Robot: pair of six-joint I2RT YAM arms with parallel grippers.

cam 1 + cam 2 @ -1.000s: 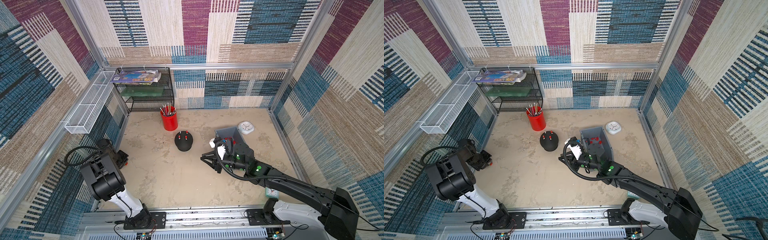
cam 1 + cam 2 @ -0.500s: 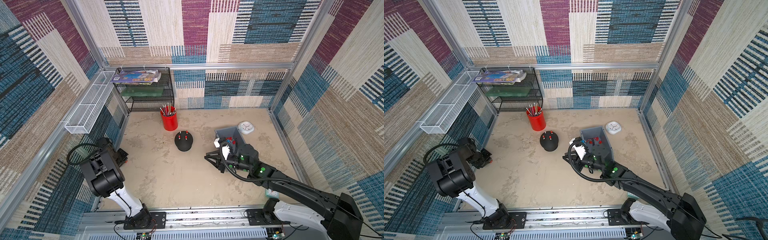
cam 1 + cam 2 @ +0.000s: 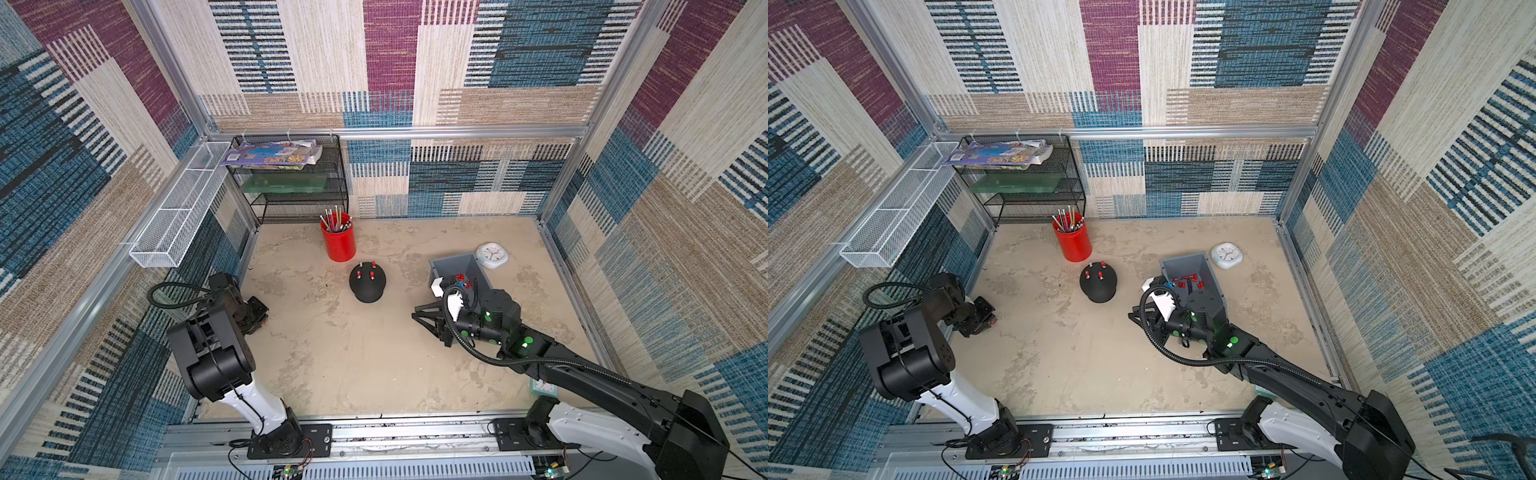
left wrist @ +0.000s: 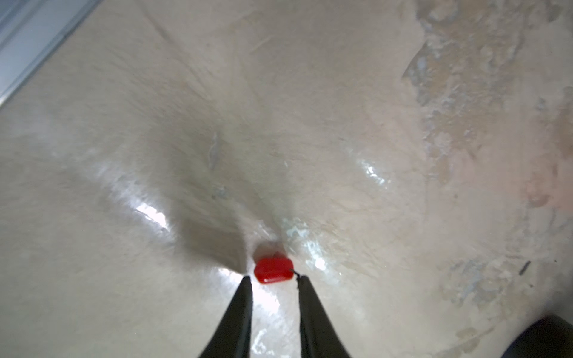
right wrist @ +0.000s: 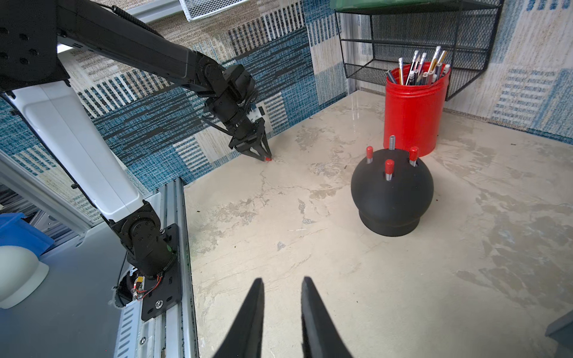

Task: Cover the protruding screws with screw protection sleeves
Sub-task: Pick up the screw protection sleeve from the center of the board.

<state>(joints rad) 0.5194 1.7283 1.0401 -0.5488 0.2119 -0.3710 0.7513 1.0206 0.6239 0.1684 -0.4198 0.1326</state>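
Sleeve [image 4: 273, 270] beyond parted left tool [image 4: 274, 278] tips, by wall [image 5: 173, 133] | right tool [image 5: 282, 279] parted, open floor [image 5: 310, 248] ahead

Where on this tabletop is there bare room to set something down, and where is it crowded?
Free: the wide beige tabletop stretch between the black dome-shaped base and the silver front rail; also the back strip between the red cylindrical pencil cup and the round white clock. Crowded: around the grey plastic bin, hemmed by clock and right arm.
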